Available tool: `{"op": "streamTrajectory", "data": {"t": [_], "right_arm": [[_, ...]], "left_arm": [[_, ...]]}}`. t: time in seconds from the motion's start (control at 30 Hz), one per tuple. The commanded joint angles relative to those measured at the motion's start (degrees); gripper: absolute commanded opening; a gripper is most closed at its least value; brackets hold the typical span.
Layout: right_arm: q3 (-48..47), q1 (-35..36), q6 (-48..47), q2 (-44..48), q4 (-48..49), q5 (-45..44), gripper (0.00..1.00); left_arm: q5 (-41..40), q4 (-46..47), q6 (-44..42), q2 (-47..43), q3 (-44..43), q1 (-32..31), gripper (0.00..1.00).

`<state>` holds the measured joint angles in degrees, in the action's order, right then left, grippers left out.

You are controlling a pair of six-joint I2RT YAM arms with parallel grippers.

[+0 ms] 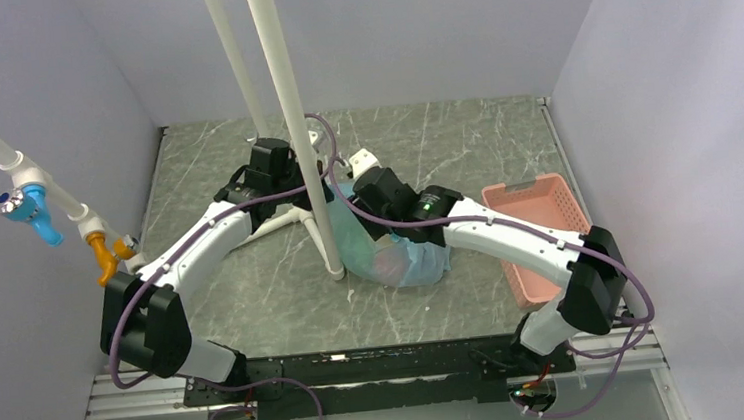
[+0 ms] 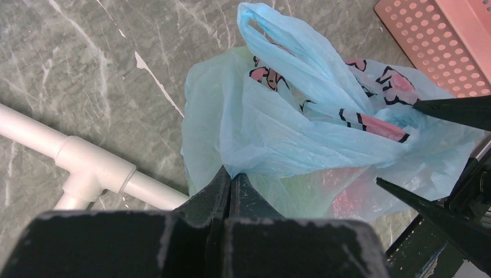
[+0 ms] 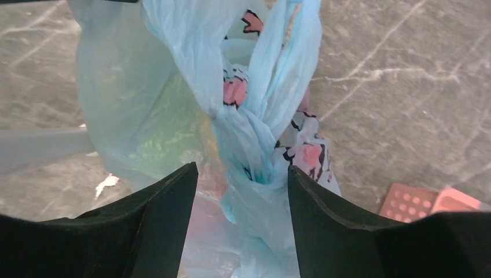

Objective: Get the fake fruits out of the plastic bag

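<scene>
- While the left claw (image 2: pixel 230 183) is clamped together on the bag (image 2: pixel 278 133) edge, seemingly anchoring it, the bag lies mid-table, left of the pink basket (image 1: pixel 546 182).
- Right claw (image 3: pixel 242 168): 2 fingers apart, astride the twisted handles, probably to tug them open.
- Fruits (image 2: pixel 347 200) show faintly inside.

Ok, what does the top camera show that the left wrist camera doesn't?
Only top: the whole left arm and right arm, the upright pole, a blue fitting at left. Only left wrist: the print on the bag, and the left pincer shut on its edge. Both: the bag, the pink tray, the table, the white pipe foot.
</scene>
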<state>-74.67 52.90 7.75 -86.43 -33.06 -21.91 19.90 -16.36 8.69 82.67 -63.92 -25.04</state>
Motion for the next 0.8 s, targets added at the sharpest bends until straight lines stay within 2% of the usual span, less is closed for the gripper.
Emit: {"op": "streamTrajectory", "data": {"t": [0.0,0.17,0.3,0.33,0.4,0.43,0.47,0.53,0.77], "right_arm": [[-0.8,1.3,-0.5,1.2,-3.0,-12.9,0.6],[2.6,1.4,-1.1,3.7,0.5,-14.8,0.58],[4.7,1.4,-2.3,5.5,4.2,-12.3,0.54],[5.0,1.4,-2.3,5.5,4.8,-12.1,0.5],[5.1,1.4,-2.0,5.1,5.1,-12.5,0.24],[5.0,1.4,-1.5,5.0,4.9,-12.8,0.15],[4.9,1.4,-1.1,5.3,4.8,-13.1,0.11],[5.5,1.4,-0.6,6.7,5.1,-12.7,0.08],[11.9,-0.3,-0.8,15.7,11.2,-7.7,0.09]], "left_arm": [[1.9,0.3,-0.8,0.3,-2.8,-0.3,0.0],[2.2,0.3,-0.7,0.3,-2.9,-0.2,0.0],[2.4,0.5,-0.7,0.1,-2.8,-0.2,0.0],[2.2,0.5,-0.7,-0.1,-2.7,-0.2,0.0],[1.7,0.7,-0.6,-0.5,-2.3,-0.3,0.0],[1.3,0.9,-0.5,-0.7,-2.0,-0.3,0.0],[0.6,1.1,-0.2,-0.9,-1.9,-0.2,0.0],[-1.1,1.1,0.4,-0.9,-1.8,-0.2,0.0],[-4.8,0.6,1.9,-1.6,-1.7,2.2,0.0]]}}
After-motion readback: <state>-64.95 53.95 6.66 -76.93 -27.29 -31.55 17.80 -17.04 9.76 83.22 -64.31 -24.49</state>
